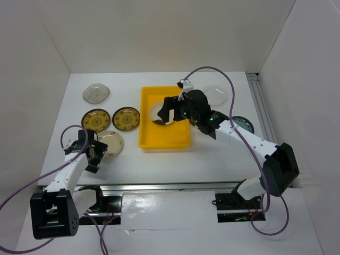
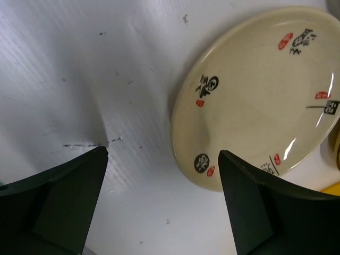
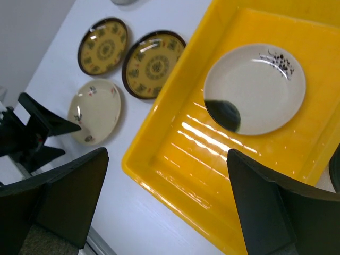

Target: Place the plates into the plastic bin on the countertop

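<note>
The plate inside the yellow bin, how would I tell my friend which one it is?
Find the bright yellow bin in the middle of the white countertop. One cream plate lies flat inside it. It is the only plate seen in the bin, with a dark patch on its rim and a small dark sprig opposite.

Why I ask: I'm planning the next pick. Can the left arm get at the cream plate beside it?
Probably yes. The left gripper hangs open right at the cream plate, whose rim shows between its fingers in the wrist view. Nothing lies on the plate or blocks the way.
</note>
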`<state>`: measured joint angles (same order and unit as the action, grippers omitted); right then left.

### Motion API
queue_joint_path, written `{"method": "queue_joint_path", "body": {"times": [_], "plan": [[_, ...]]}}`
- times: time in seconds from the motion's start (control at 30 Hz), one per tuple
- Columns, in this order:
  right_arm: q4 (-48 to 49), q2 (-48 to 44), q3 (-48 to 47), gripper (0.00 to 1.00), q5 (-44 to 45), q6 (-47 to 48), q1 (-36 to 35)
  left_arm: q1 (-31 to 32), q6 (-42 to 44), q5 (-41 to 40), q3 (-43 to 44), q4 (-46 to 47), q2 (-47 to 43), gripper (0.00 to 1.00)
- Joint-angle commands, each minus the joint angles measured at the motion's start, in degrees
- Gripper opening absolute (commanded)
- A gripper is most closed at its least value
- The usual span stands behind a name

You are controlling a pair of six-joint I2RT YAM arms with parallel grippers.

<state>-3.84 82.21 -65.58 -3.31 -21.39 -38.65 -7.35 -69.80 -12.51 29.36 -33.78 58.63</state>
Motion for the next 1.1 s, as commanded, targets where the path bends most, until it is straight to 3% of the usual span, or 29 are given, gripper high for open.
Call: {"method": "queue_joint_path", "body": {"times": [0.0, 0.27, 0.37, 0.67, 0.73, 0.87, 1.0, 1.07], "plan": [[1.8, -2.5, 1.5, 1.00, -3.2, 1.8, 1.6, -0.4, -3.9, -2.1, -2.6, 8.4, 0.2, 0.97], [2.6, -3.0, 3.5, 1.00, -5.8, 1.3, 3.2, -0.9, -4.6, -3.7, -5.2, 14.4, 4.6, 0.79], [3.7, -3.6, 4.9, 1.00, -6.4, 0.0, 3.8, -0.9, -4.6, -3.7, -5.2, 15.2, 5.2, 0.57], [3.1, -5.3, 5.5, 1.00, -6.4, -1.1, 5.3, -1.4, -5.3, -3.1, -5.7, 13.7, 5.2, 0.23], [3.1, -6.0, 5.5, 1.00, -6.4, -1.6, 6.0, -1.4, -5.3, -2.5, -5.7, 13.7, 5.2, 0.00], [2.0, -7.2, 5.5, 1.00, -6.4, -1.6, 6.6, -1.4, -4.6, -1.9, -5.1, 10.8, 5.2, 0.00], [0.0, -9.1, 5.5, 1.00, -6.4, -1.6, 7.8, -1.4, -3.3, -0.5, -3.4, 5.7, -3.1, 0.00], [-0.9, -9.8, 4.9, 1.00, -5.8, -1.6, 8.9, -1.4, -2.0, 0.4, -1.3, 3.5, -11.5, 0.00]]}}
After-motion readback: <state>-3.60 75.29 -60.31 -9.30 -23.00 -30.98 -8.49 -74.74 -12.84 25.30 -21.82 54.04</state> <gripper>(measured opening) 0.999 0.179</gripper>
